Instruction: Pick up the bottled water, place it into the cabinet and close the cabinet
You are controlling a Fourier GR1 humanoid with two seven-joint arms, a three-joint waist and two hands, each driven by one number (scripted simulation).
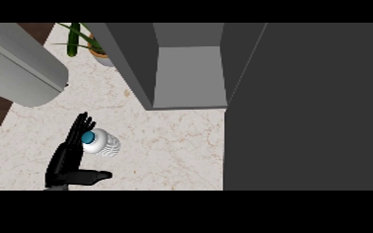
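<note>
A potted plant (upper left) stands beside a grey appliance.

The left hand stands on edge, fingers straight and thumb stuck out sideways.

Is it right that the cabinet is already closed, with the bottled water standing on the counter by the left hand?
Not quite: the head view shows the cabinet open, its door swung out. The bottled water does stand on the counter by the left hand.

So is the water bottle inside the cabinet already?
No, the bottled water stands on the counter beside the left hand, outside the open cabinet.
</note>
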